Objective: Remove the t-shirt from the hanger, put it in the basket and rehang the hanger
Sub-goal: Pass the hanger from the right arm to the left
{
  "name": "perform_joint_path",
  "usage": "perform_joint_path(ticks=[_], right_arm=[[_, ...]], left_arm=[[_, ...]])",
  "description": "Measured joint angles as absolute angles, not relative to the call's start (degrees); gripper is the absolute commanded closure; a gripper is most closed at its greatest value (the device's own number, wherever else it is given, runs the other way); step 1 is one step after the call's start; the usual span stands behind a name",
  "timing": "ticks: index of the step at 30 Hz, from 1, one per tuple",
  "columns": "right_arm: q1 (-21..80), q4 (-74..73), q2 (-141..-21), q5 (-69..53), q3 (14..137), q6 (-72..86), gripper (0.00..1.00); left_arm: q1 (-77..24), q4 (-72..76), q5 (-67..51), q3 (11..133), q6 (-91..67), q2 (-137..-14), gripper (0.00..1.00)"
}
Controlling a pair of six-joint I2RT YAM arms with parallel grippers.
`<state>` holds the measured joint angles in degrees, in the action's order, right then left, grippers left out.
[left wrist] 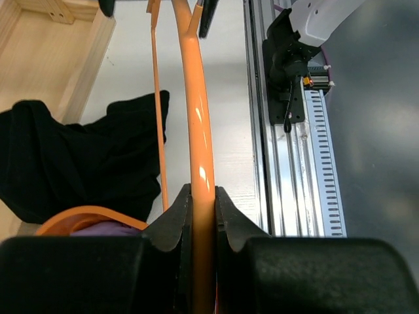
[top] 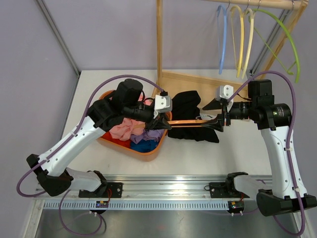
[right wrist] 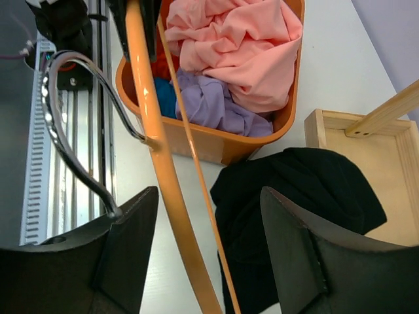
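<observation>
Black crumpled t-shirt (top: 190, 106) on white table (top: 124, 79) below right gripper (right wrist: 209, 209), off bare orange plastic hanger (left wrist: 200, 131), edge over wooden rack base (right wrist: 340, 127). Left gripper (left wrist: 201, 209) clamps hanger bar. Right gripper jaws spread, hanger between. Orange basket of clothes (right wrist: 216, 147) beside left gripper.

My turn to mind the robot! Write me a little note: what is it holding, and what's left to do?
Left gripper: shut on the orange hanger, holding it above the table.
Right gripper: open around the hanger, not gripping it.
Black t-shirt: crumpled on the table, partly over the wooden rack base.
Done: the hanger looks bare, so the shirt seems off.
Left: probably just back the right arm away and set the hanger down.
</observation>
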<state>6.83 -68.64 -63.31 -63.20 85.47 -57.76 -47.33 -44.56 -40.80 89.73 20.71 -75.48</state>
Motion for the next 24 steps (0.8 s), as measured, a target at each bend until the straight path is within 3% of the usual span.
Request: perform_joint_path(ticks=[13,24], right_arm=[[6.72,-60.07,-63.2,-58.39,88.16,-41.25,0.2],[-4.21,-50.02,-62.3,-45.45,88.36,-23.46,0.2]], left_arm=[[-36.32,-44.1,-39.83,81.01,8.67,-64.27,1.0],[-28.97,-42.81,-28.34,88.9,-6.57,-69.38,1.0]])
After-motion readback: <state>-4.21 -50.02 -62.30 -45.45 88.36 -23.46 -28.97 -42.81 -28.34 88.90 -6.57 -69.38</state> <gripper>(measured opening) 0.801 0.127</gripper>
